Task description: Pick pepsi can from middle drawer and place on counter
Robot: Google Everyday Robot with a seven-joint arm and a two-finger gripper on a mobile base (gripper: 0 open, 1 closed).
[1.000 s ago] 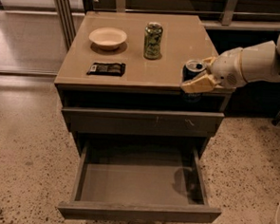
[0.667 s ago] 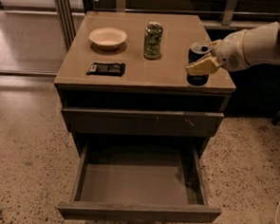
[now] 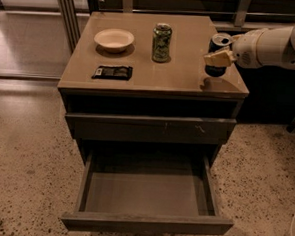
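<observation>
The pepsi can point(image 3: 217, 55), dark with a silver top, is held upright in my gripper point(image 3: 219, 57) over the right side of the counter point(image 3: 180, 74). The can hangs a little above the tan surface, and its shadow falls just below it. My white arm reaches in from the right edge. The gripper is shut on the can, with a pale finger point(image 3: 217, 58) across its front. The middle drawer point(image 3: 146, 223) is pulled out wide below and its grey tray holds nothing.
A green patterned can point(image 3: 162, 42) stands mid-counter. A pale bowl point(image 3: 114, 39) and a flat black packet point(image 3: 112, 72) lie to the left. A shut drawer front with pale scratches point(image 3: 149, 128) sits above the open one. Speckled floor surrounds the cabinet.
My gripper has carried the pepsi can up from over the counter's front edge and farther back, so it is now over the counter's right side.
</observation>
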